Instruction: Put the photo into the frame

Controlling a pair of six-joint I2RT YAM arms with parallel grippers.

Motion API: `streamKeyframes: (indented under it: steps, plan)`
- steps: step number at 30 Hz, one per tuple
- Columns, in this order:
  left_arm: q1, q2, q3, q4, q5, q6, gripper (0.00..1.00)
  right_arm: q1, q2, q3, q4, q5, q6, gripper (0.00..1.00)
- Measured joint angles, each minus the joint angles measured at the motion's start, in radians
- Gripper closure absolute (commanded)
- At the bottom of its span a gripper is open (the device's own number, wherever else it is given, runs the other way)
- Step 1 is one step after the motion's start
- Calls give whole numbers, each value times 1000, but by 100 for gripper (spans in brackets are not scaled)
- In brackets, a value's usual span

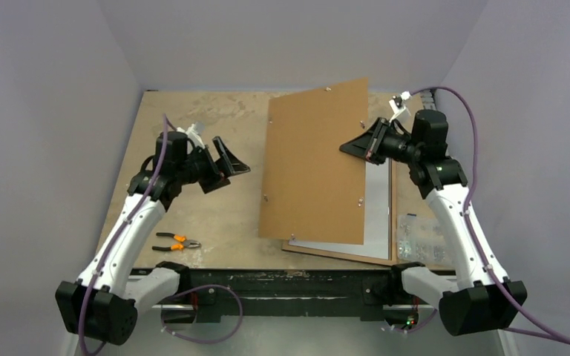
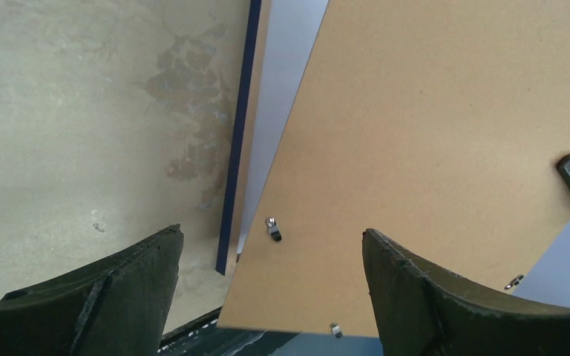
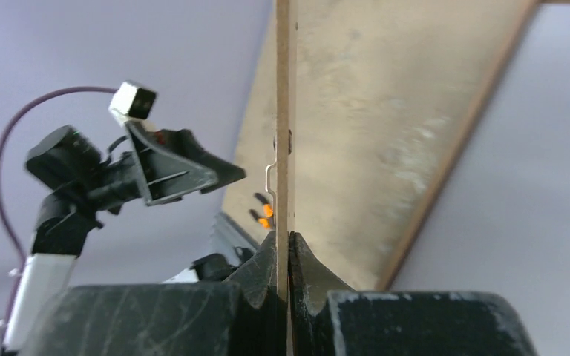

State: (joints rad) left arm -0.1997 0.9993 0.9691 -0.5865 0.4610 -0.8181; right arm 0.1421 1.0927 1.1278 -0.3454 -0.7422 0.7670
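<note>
Noting: the right gripper (image 3: 283, 241) is pinching the backing board (image 1: 315, 159) by its edge, tilting it clear of the frame (image 2: 237, 133), which is lying flat beneath it, probably to open access. The left gripper (image 2: 271, 233) is hovering spread and empty. A pale sheet (image 1: 377, 208) is lying in the frame; I cannot tell whether it is the photo.

White arm links (image 1: 122, 233), black joints (image 1: 96, 310), purple cables (image 1: 475, 141).

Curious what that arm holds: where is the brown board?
In the top view, the backing board sits right of centre, its right edge pinched in the jaws of the right gripper, tilted above the frame.
</note>
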Motion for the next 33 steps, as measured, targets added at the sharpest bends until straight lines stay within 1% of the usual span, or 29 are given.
streamKeyframes:
  steps: [4,8,9,12,16,19,20,21,24,26,28,31,33]
  plan:
    - [-68,112,-8,31,-5,1,17,-59,9,8,-190,105,-100,100]
    - [-181,262,18,63,-33,18,18,-93,12,35,-345,229,-187,100]
    - [-209,304,31,69,-41,21,18,-100,10,51,-399,280,-209,100]
    - [-281,431,91,71,-71,37,19,-111,-3,74,-456,338,-238,100]
    - [-372,618,225,52,-122,71,19,-119,-43,105,-523,402,-271,100]
    - [-426,735,317,32,-159,92,23,-122,-63,111,-542,414,-280,100]
    - [-441,771,339,27,-171,100,27,-123,-67,111,-546,413,-282,100]
    - [-455,803,355,23,-183,105,30,-124,-68,111,-547,412,-282,100]
    - [-484,882,375,0,-226,113,33,-125,-66,111,-547,407,-281,100]
    - [-493,924,382,-24,-260,123,38,-126,-65,111,-544,391,-278,100]
    - [-497,951,386,-43,-283,125,49,-127,-65,111,-539,372,-275,100]
    - [-496,951,385,-35,-310,129,69,-127,-60,109,-526,332,-270,100]
    - [-497,951,382,-24,-309,126,87,-127,-55,101,-507,302,-259,100]
